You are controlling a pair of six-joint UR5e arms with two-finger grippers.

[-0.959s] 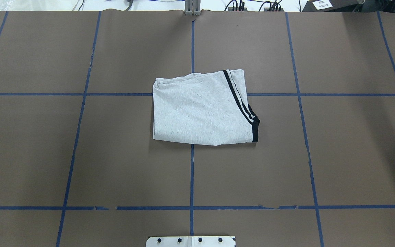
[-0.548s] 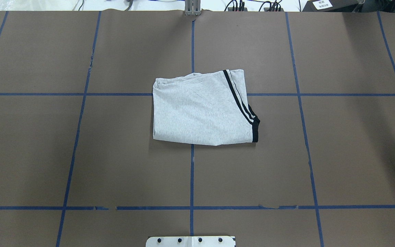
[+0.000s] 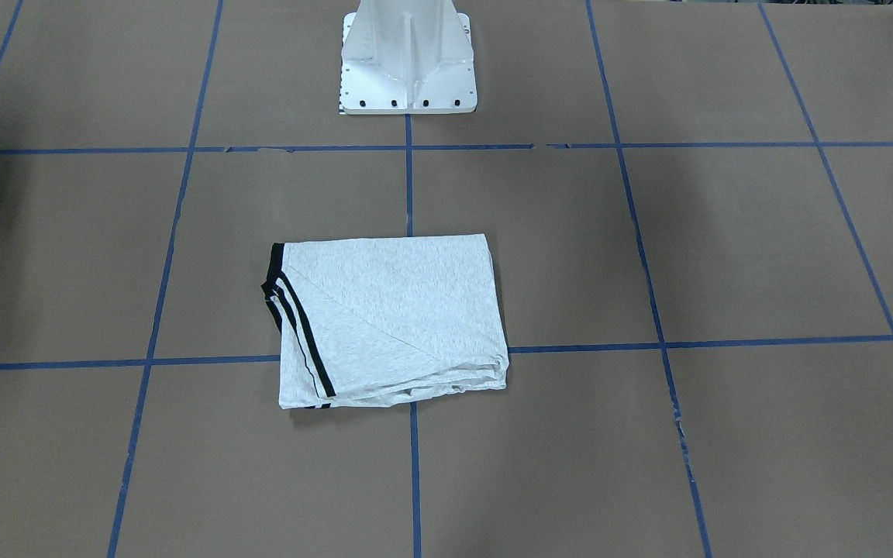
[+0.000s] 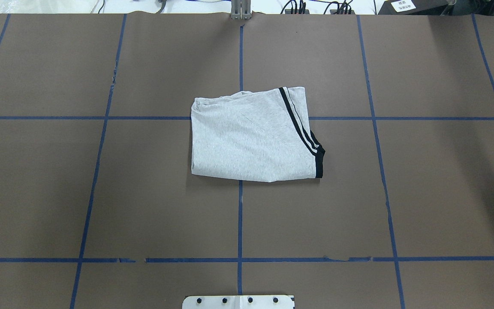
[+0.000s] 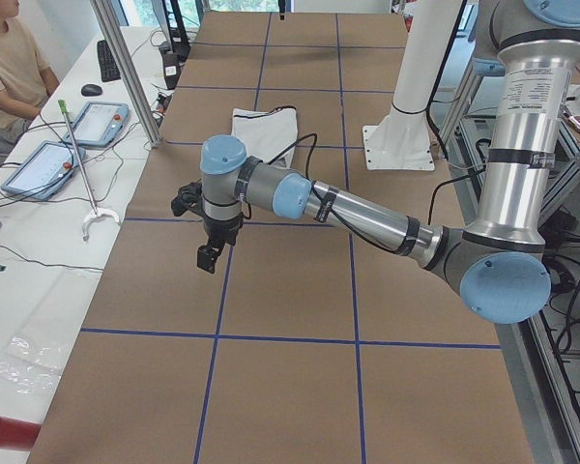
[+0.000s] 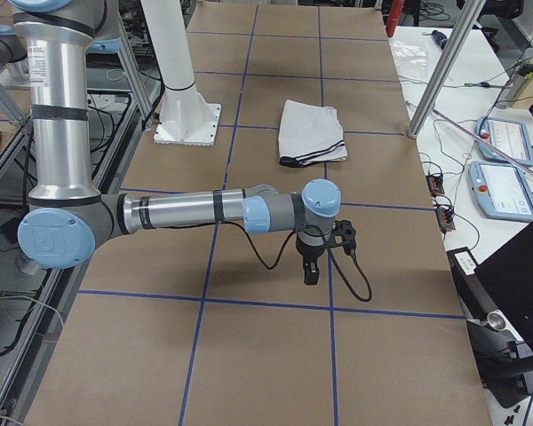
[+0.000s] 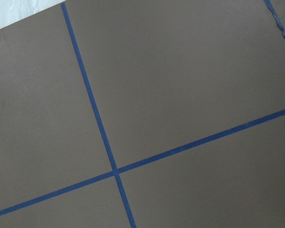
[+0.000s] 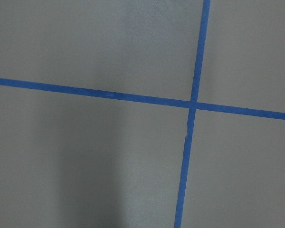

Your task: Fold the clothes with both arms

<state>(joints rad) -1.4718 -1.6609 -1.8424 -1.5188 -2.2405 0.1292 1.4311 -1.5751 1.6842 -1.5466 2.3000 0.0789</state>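
Observation:
The grey T-shirt (image 4: 251, 135) lies folded into a compact rectangle at the table's middle, black stripes toward its right side; the print is hidden. It also shows in the front-facing view (image 3: 388, 318) and both side views (image 5: 264, 130) (image 6: 311, 133). My left gripper (image 5: 210, 256) hangs above the table far to the left of the shirt, holding nothing; it is open. My right gripper (image 6: 309, 271) hangs far to the right of the shirt, also holding nothing; it is open. Both wrist views show mostly brown paper and blue tape.
The white pedestal base (image 3: 408, 58) stands at the robot's edge. Blue tape lines (image 4: 240, 214) grid the brown paper. A seated operator (image 5: 10, 68), teach pendants (image 5: 97, 121) (image 6: 506, 142) and a metal pole (image 5: 126, 72) are beyond the far edge.

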